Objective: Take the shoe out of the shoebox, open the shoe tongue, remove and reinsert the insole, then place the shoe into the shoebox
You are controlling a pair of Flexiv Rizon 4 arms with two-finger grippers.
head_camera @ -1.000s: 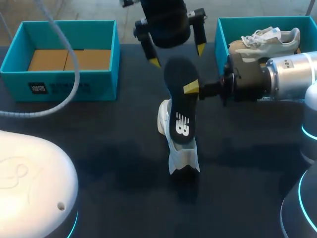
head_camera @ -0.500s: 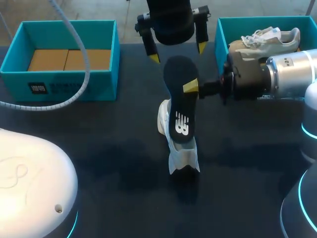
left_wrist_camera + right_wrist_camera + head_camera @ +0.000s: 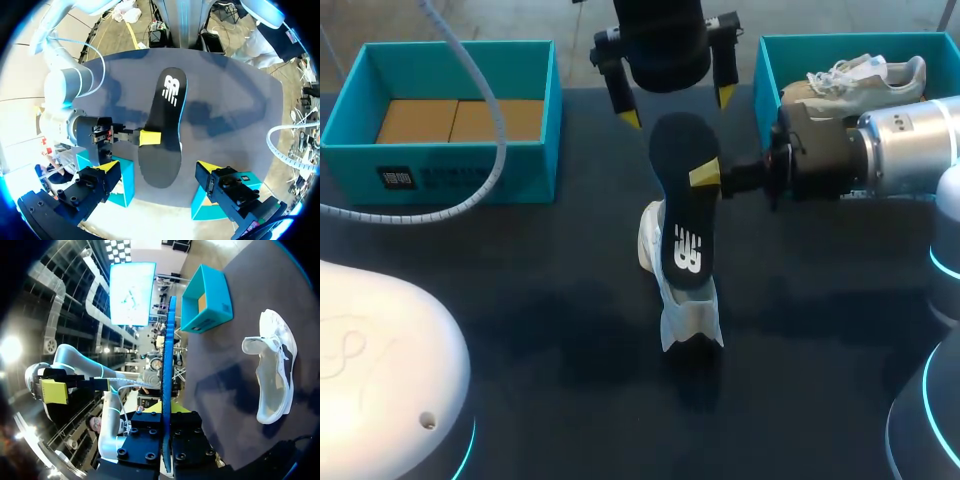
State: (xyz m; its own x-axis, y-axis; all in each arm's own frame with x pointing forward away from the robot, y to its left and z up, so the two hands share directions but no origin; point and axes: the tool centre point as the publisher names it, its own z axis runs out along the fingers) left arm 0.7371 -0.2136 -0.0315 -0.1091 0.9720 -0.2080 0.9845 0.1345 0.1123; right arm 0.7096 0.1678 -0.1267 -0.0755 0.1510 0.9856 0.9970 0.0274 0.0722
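A black insole (image 3: 685, 215) hangs over mid-table with its printed side up, and my right gripper (image 3: 708, 178) is shut on its edge from the right. In the right wrist view the insole (image 3: 167, 380) shows edge-on as a thin blue strip between the right gripper (image 3: 166, 422) fingers. The white shoe (image 3: 672, 300) lies on the table under the insole, with its tongue pulled open (image 3: 275, 375). My left gripper (image 3: 675, 108) hangs open above the insole's far end, not touching it. From the left wrist, the insole (image 3: 162, 125) lies ahead of the left gripper (image 3: 157, 167).
A teal shoebox (image 3: 450, 45) with a cardboard insert stands at the far left. Another teal box (image 3: 840, 40) at the far right holds a second white shoe (image 3: 868, 72). A white hose (image 3: 470, 190) loops over the left box.
The left gripper has hardly moved, but its hose has swung slightly right. The right gripper, insole and shoe have not moved.
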